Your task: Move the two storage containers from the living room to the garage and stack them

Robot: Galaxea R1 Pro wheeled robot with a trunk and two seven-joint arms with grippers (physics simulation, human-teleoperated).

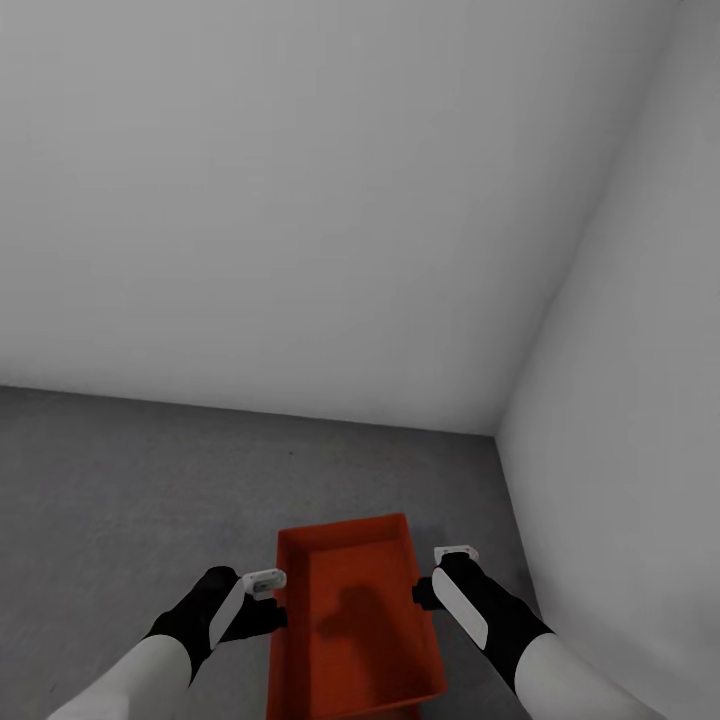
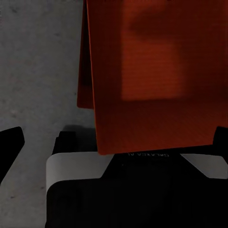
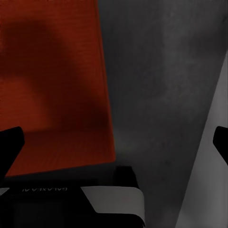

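storage container (image 1: 355, 620) above another on garage floor (image 1: 120, 480) near wall corner | left pincer (image 1: 268, 600), right pincer (image 1: 440, 575) flank its long walls, grip state unclear | "GALAXEA" print on wrists

floor (image 1: 130, 480): dk grey speckled concrete, matte | runs to plain grey-white walls (image 1: 300, 200), corner at right | on/over it: 2 orange-red containers (image 1: 350, 620) near corner, one above the other, contact w/ floor unclear

Head camera: high, facing forward and down into a room corner, bins (image 1: 355, 625) near the bottom edge. Left wrist camera: close along its claw, onto bin bottom (image 2: 152, 71) and floor (image 2: 38, 71). Right wrist camera: likewise close. All three share bin and floor.
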